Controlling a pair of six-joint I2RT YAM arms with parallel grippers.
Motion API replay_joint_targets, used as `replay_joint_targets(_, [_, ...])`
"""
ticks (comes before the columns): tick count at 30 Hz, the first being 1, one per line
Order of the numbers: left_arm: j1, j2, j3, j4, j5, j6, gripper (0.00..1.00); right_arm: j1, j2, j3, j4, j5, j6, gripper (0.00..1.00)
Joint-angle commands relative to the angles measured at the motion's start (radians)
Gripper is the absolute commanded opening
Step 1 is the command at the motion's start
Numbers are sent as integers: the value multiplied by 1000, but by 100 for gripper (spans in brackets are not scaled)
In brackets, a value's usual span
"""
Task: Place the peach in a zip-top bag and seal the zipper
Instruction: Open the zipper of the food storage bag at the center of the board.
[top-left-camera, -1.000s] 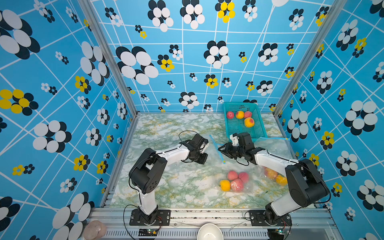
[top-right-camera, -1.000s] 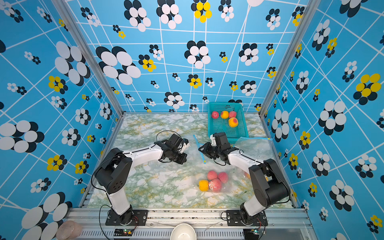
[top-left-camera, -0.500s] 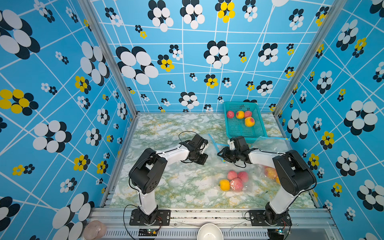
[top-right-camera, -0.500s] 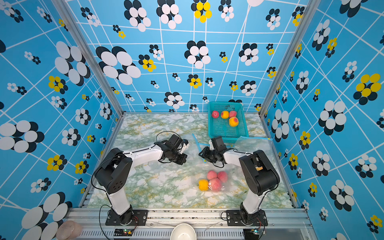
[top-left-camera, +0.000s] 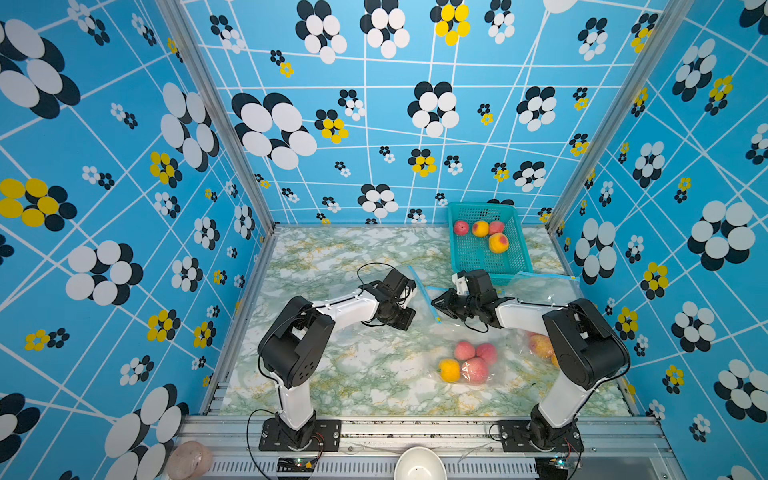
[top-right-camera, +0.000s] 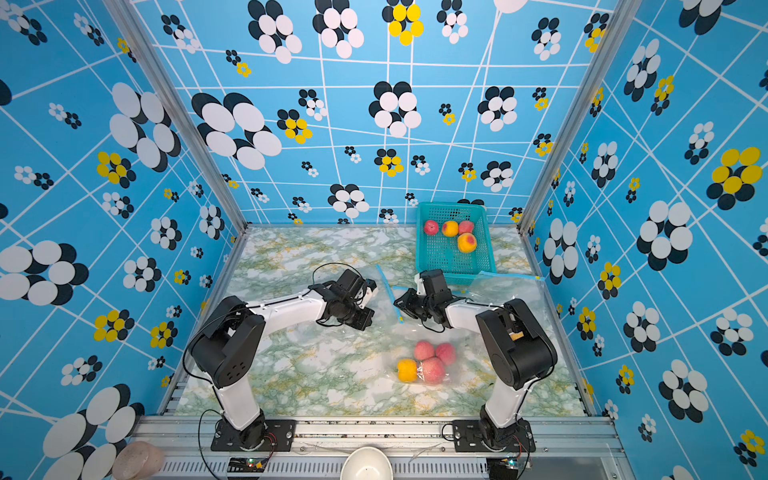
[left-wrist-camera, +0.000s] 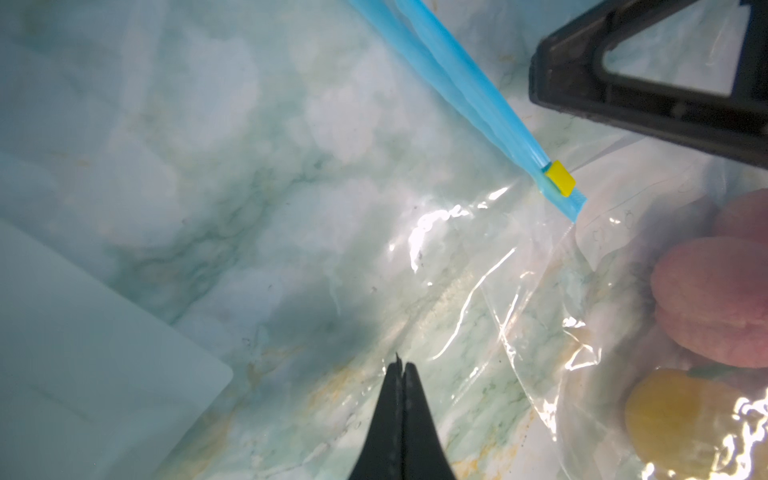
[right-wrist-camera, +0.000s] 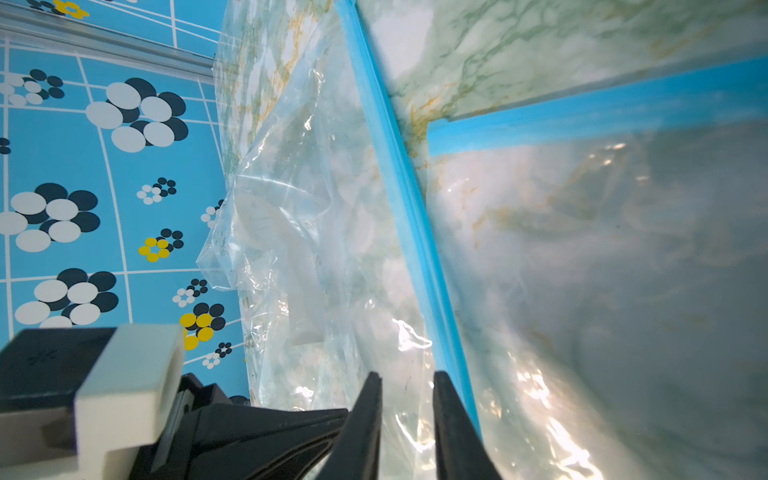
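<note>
Left hand (left-wrist-camera: 401, 368) pinched closed; right hand (right-wrist-camera: 407, 376) slightly parted (bag (left-wrist-camera: 540, 266) print too faint to read).

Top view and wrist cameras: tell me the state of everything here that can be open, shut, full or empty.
left gripper: shut.
right gripper: jaws slightly apart over bag film.
zip-top bag: lying flat, four peaches inside.
yellow slider: at the end of the zipper strip.
zipper strip: sealed or not, cannot tell.
teal basket: upright, four peaches inside.
</note>
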Motion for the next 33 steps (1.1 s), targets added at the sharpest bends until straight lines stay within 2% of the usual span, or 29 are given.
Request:
replay_joint_targets(1, [-7,-22,18,-14,6,-21,3,6,3,17,-19,22,-28,30])
replay_joint_targets(5, [4,-93,58,-42,2,-54,14,11,-5,40,-53,59,-57,38])
replay_joint_targets(10, [74,-132,113,-34,-38,-103,26,31,-4,90,-107,101,-96,46])
replay_joint_targets(14, [147,-72,159,-10,-119,-133,27,46,12,136,-144,136,-126,49])
replay_joint_targets(21, [263,22,166,41,-131,-188,27,55,22,178,-193,176,-159,51])
replay_joint_targets(28, [345,58,75,60,-108,-186,24,58,69,223,-211,187,-173,55])
replay_joint_targets(33, [364,77,24,77,-78,-175,21,66,116,261,-210,170,-172,55])
